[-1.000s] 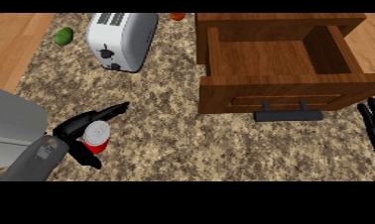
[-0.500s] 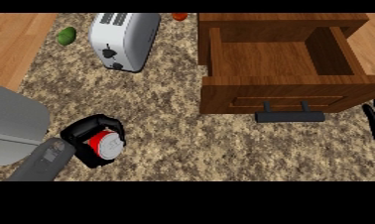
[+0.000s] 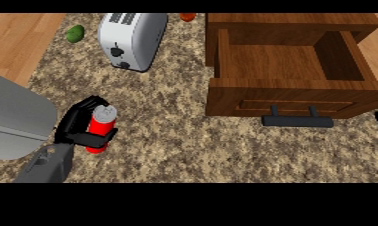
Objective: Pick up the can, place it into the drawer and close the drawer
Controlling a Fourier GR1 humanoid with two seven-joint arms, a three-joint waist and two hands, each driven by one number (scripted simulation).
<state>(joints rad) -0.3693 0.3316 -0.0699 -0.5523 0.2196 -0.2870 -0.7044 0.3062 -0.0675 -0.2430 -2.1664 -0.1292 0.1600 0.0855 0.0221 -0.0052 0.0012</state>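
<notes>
Left hand (image 3: 76, 124), fingers clamped round the can (image 3: 100, 127), near the left edge of the counter (image 3: 170, 142). Risk: carried low, the can may clip the front wall of the open drawer (image 3: 288, 103).

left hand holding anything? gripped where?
Yes. The left hand holds the can, fingers curled round its red side, below the silver top.
</notes>
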